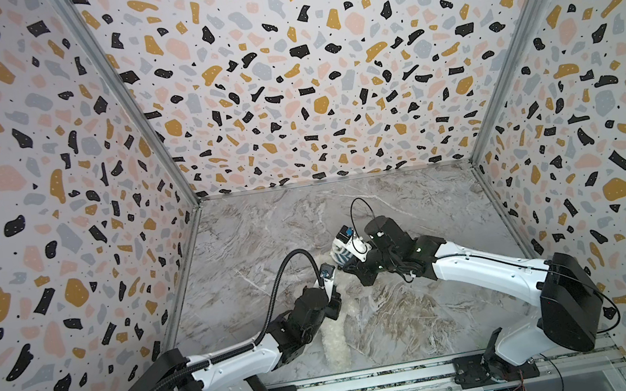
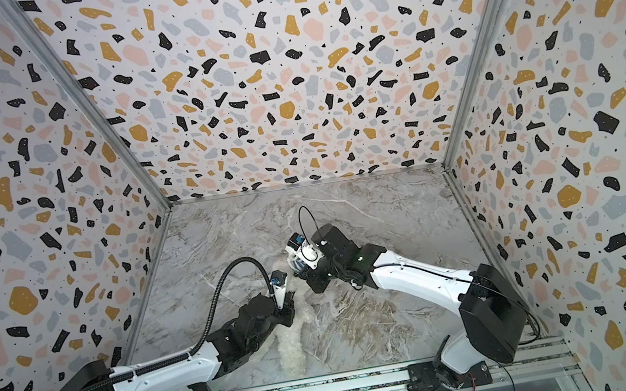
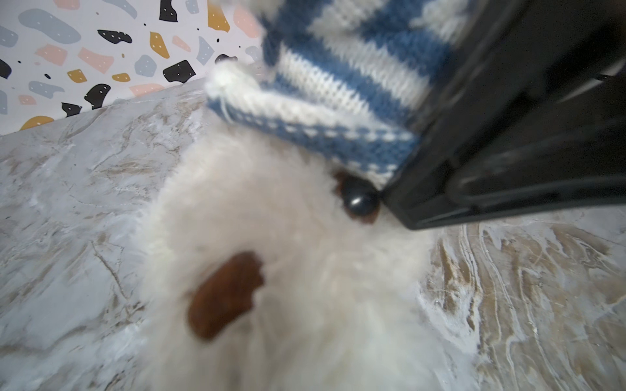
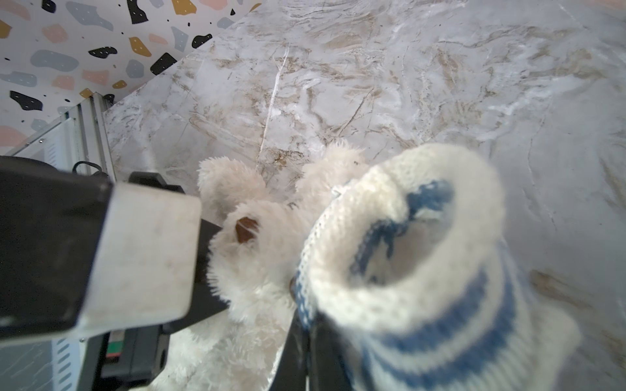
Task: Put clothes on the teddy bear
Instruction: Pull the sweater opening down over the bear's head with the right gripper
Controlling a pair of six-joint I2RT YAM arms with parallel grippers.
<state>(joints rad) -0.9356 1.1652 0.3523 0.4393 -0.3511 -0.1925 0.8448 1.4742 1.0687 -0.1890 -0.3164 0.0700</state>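
teddy bear (image 1: pixel 335 344) half hidden, shirt (image 3: pixel 338 67) blurred

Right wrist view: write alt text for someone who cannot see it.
A blue-and-white striped knit shirt, opening toward the camera, fills the foreground, pinched at its edge by the right pincer. Behind it a white bear lies on the marble table, the left pincer against its head.
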